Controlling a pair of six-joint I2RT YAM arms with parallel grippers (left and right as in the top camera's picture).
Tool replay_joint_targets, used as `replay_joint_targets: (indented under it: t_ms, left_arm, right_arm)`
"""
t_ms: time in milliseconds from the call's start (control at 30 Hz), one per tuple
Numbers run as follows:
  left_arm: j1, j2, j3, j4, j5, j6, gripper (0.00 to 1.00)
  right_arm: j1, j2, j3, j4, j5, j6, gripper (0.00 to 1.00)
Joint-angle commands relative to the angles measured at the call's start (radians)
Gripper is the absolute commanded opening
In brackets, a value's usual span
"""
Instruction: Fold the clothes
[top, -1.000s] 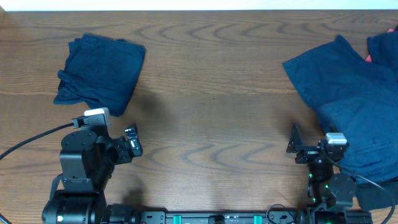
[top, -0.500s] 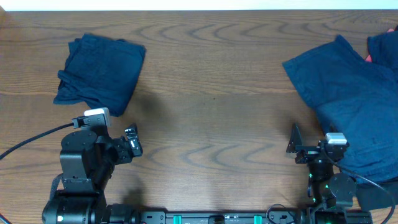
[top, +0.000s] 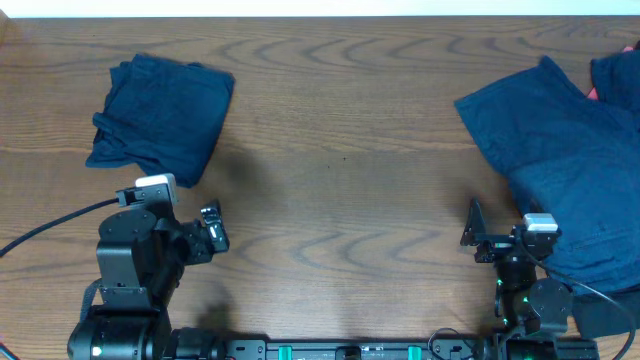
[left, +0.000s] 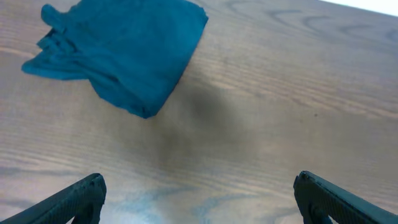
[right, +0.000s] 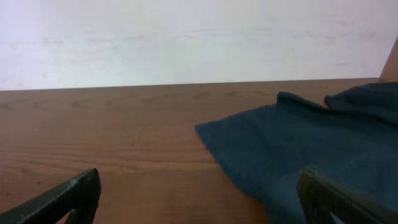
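Observation:
A folded dark navy garment (top: 158, 115) lies at the far left of the table; it also shows in the left wrist view (left: 124, 53). A larger spread-out navy garment (top: 570, 150) covers the right side and shows in the right wrist view (right: 298, 146). Another navy piece (top: 618, 70) lies at the far right edge. My left gripper (top: 212, 228) is open and empty over bare wood, near of the folded garment. My right gripper (top: 476, 235) is open and empty, just left of the spread garment's near edge.
The wooden table (top: 340, 180) runs between the two garments. A small pink patch (top: 594, 94) shows between the right-hand cloths. A pale wall (right: 186, 37) stands beyond the table's far edge.

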Motion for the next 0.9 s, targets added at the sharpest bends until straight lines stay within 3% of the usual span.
replay_joint_targets:
  t_ms: [0,367,733,867]
  left_arm:
    - [0.002,-0.024,-0.002,-0.018,-0.034,0.026,0.98]
    - [0.002,-0.278,-0.275,0.006,-0.128,0.025,0.98]
    - [0.019,-0.55,-0.652,0.424,-0.132,0.025,0.98]
    - [0.019,-0.603,-0.78,0.645,-0.132,0.031,0.98]
  right_arm:
    - [0.008,-0.006,-0.001,-0.005,-0.008,-0.015,0.99]
    - [0.008,-0.006,-0.001,-0.005,-0.008,-0.015,0.99]
    - [0.008,-0.006,-0.001,-0.005,-0.008,-0.015,0.99]
    - [0.008,-0.006,-0.001,-0.005,-0.008,-0.015,0.99]
